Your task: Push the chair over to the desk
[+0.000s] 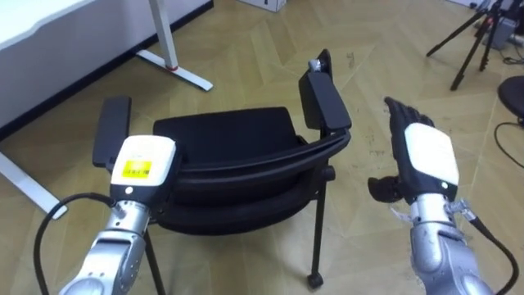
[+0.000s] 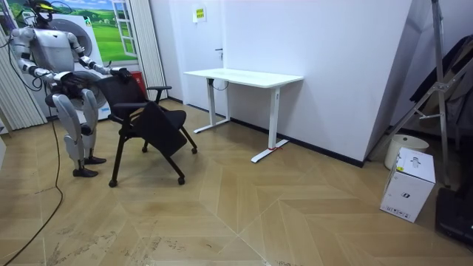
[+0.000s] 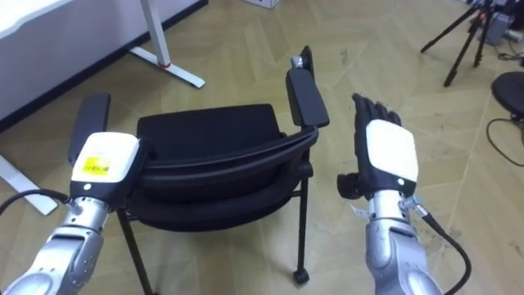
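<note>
A black chair (image 1: 229,135) with two padded armrests stands on the wooden floor right in front of me, its curved backrest (image 1: 246,164) nearest to me. My left hand (image 1: 143,164) rests at the backrest's left end, beside the left armrest (image 1: 113,131); its fingers are hidden beneath its white back. My right hand (image 1: 426,156) hovers to the right of the chair with straight fingers, apart from the right armrest (image 1: 325,102) and holding nothing. In the room view I stand behind the chair (image 2: 148,118), at the room view's left.
A white desk (image 2: 244,77) stands beyond the chair against the wall, its leg and foot (image 1: 174,70) at the upper left. A tripod (image 1: 467,41) and cables lie at the upper right. A white box (image 2: 409,183) sits at the room view's right.
</note>
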Robot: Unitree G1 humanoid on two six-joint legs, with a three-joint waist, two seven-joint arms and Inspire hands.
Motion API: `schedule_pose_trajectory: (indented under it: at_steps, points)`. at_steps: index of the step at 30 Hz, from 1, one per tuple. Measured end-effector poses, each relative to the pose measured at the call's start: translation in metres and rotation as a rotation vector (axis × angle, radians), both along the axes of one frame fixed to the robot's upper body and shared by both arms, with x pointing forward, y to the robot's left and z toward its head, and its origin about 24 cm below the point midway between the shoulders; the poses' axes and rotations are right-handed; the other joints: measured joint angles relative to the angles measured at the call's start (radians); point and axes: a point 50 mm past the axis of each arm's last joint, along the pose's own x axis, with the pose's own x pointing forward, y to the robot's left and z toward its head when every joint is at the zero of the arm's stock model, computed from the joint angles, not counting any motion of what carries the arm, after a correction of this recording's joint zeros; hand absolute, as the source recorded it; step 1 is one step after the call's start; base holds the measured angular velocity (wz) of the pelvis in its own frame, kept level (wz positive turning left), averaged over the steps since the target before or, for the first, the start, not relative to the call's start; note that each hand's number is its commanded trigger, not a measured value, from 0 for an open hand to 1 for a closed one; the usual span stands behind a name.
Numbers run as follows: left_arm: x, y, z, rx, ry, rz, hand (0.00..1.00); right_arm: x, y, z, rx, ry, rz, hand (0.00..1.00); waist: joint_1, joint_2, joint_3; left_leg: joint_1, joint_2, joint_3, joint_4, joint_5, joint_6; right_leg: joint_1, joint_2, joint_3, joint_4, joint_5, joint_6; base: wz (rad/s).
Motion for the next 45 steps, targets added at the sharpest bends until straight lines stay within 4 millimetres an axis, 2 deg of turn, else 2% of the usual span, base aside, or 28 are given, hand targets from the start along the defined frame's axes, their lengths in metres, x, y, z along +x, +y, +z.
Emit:
schedule_pose_trajectory:
  at_steps: [8,15,20,26,30,35,41,45]
  points:
    - [0.004,-0.002,0.004,-0.001,-0.005,-0.018,1.0,0.004,0.003,0.024,-0.078,-0.088,0.064,0.0,0.022,0.001,0.0024,-0.011,0.0,0.004,0.0,0.0,0.0,-0.016,0.001,0.002,0.008,0.0,0.0,0.0]
    - [0.008,-0.005,0.006,-0.003,0.008,-0.036,1.0,0.005,0.007,0.026,-0.112,-0.077,0.116,0.0,0.034,0.001,0.0028,-0.012,0.0,0.003,0.0,0.0,0.0,-0.019,0.0,0.002,0.011,0.0,0.0,0.0]
    - [0.01,-0.005,0.006,-0.007,0.01,-0.05,1.0,0.006,0.016,0.039,-0.121,-0.109,0.181,0.0,0.042,-0.002,0.0046,-0.011,0.0,0.003,0.0,0.0,0.0,-0.018,0.0,0.001,0.013,0.0,0.0,0.0]
    - [0.013,-0.007,0.009,-0.008,0.009,-0.063,1.0,0.01,0.016,0.046,-0.176,-0.116,0.213,0.0,0.054,-0.01,0.0071,-0.012,0.0,0.003,0.0,0.0,0.0,-0.018,0.0,0.0,0.013,0.0,0.0,0.0]
    - [0.013,-0.007,0.012,0.0,0.003,-0.072,1.0,0.011,0.019,0.046,-0.197,-0.107,0.231,0.0,0.055,-0.021,0.0044,-0.02,0.0,0.001,0.001,0.0,0.0,-0.025,0.0,-0.001,0.013,0.0,0.0,0.0]
    - [0.014,-0.006,0.017,0.019,0.001,-0.093,1.0,0.009,0.028,0.042,-0.199,-0.09,0.274,0.0,0.057,-0.045,0.0038,-0.03,0.001,-0.004,0.013,0.0,0.0,-0.028,-0.002,-0.006,0.013,0.0,0.0,0.03]
    - [0.015,-0.007,0.017,0.018,0.001,-0.108,1.0,0.007,0.034,0.039,-0.204,-0.078,0.314,0.0,0.066,-0.045,0.0035,-0.03,0.002,-0.006,0.013,0.0,0.0,-0.027,-0.002,-0.008,0.012,0.0,-0.001,0.01]
    - [0.016,-0.008,0.017,0.014,0.003,-0.118,1.0,0.007,0.034,0.037,-0.215,-0.044,0.333,0.0,0.08,-0.039,0.0071,-0.028,0.003,-0.006,0.013,0.0,0.0,-0.025,-0.001,-0.006,0.011,0.0,-0.001,0.0]
